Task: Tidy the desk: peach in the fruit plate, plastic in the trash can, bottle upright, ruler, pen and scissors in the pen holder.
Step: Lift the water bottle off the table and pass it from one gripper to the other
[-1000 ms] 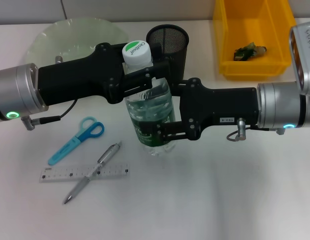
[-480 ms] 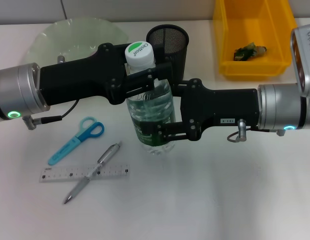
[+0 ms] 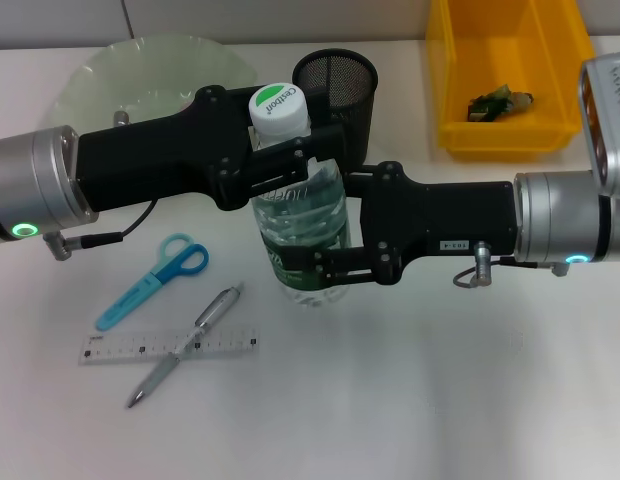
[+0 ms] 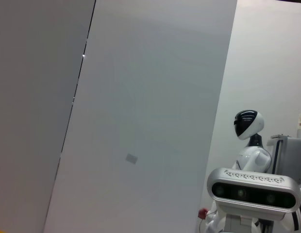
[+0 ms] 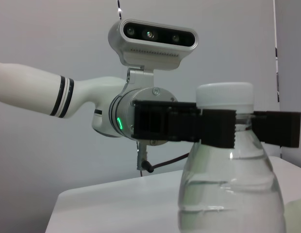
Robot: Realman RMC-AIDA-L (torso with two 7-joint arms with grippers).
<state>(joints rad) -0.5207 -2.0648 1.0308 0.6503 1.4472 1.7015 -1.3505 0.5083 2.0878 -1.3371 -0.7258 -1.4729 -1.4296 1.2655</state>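
A plain white desk [image 3: 440, 400] carries everything. The bottle [image 3: 298, 225] is held nearly upright in the air above its middle, white cap [image 3: 279, 103] on top. The left end effector [image 3: 290, 155] is clamped on the neck just under the cap, and the right end effector [image 3: 325, 268] is clamped on the lower body; gripping high and low probably keeps the bottle from tipping while it is stood up. The right wrist view shows the left fingers [image 5: 216, 127] closed across the neck. Near the bottle's left lie the scissors [image 3: 155, 280], the pen [image 3: 185, 345] and the ruler [image 3: 168, 346], the pen crossing the ruler. Behind stand the pen holder [image 3: 336, 90], the fruit plate [image 3: 155, 65] and the yellow trash can [image 3: 510, 75], which holds a scrap.
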